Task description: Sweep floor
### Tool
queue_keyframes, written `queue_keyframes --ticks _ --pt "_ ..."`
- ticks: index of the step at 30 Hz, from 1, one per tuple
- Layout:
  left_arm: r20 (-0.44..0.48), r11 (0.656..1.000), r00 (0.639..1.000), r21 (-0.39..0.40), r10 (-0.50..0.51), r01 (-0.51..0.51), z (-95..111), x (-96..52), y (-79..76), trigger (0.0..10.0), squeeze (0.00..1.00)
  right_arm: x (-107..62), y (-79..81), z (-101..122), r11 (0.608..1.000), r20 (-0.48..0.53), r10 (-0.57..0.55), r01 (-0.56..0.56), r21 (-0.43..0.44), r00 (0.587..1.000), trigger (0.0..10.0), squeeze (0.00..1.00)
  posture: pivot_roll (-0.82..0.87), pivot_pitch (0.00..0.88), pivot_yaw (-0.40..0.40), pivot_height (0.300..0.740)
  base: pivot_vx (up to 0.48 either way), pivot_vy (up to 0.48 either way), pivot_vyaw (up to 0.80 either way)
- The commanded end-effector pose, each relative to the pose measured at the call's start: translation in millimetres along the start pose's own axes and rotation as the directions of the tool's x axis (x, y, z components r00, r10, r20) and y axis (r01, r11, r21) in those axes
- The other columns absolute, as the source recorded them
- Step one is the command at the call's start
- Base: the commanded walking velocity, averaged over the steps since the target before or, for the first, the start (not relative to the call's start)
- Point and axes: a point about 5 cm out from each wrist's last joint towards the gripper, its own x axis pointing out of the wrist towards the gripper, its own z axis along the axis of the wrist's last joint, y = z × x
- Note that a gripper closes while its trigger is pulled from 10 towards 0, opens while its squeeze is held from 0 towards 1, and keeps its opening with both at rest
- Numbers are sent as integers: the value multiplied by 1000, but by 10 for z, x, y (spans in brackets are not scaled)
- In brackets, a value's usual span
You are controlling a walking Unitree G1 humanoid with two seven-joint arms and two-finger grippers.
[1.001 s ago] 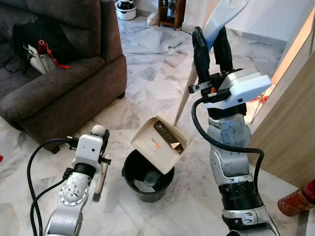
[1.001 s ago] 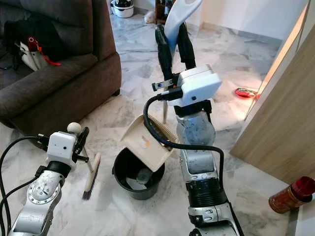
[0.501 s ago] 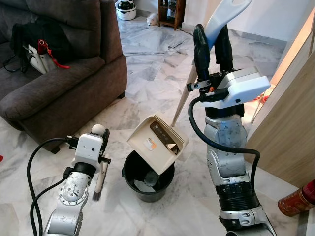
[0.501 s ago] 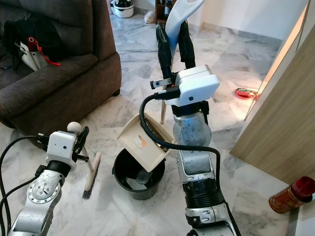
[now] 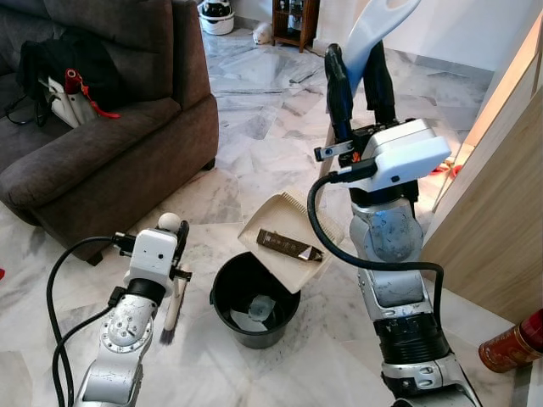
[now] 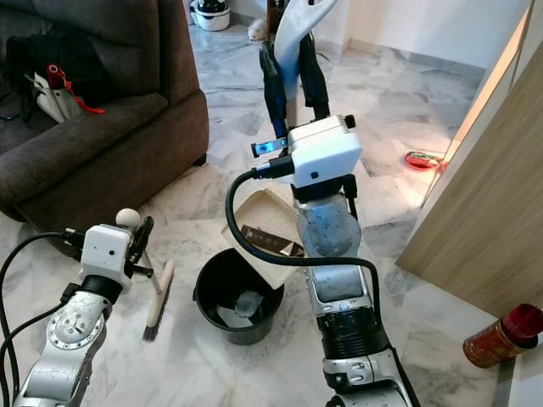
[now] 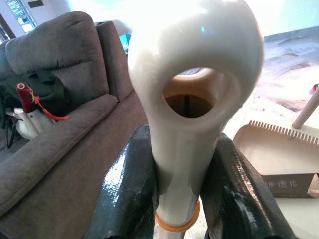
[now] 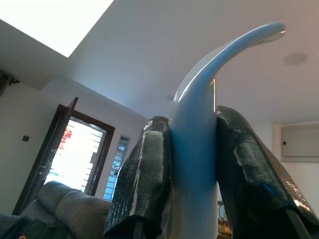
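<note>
My right gripper (image 5: 356,58) is raised and shut on the pale blue top of the dustpan handle (image 5: 380,24), also seen between its fingers (image 8: 144,184). The beige dustpan (image 5: 270,222) hangs tilted down over the far rim of the black bucket (image 5: 222,301). A flat brown box (image 5: 288,246) lies in the pan. Some pale litter lies at the bucket's bottom. My left gripper (image 5: 176,242) is low at the left, shut on the white handle of a small brush (image 5: 172,309) whose bristles touch the floor. That handle's looped end (image 7: 194,94) stands between the fingers (image 7: 129,194).
A dark brown sofa (image 5: 102,144) with a black bag (image 5: 59,72) stands at the left. A wooden panel (image 5: 501,220) rises at the right, with a red-brown canister (image 5: 509,343) at its foot. A small red item (image 6: 422,158) lies on the marble floor beyond.
The dustpan was tipped steeply into the bucket; it has shifted slightly but is still tilted, with the brown box still in it. My right arm shifted slightly left. The left arm stayed put.
</note>
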Motion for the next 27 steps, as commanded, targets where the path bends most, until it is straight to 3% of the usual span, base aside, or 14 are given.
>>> queue_keyframes --ticks 1,27 --pt "49 1000 999 22 5 -6 94 41 54 10000 0 91 30 176 1000 109 8 -8 1 994 10000 0 122 67 11 740 0 0 0" --pt "49 1000 999 22 5 -6 92 40 55 10000 0 88 36 173 1000 106 6 -6 7 994 10000 0 123 66 12 740 0 0 0"
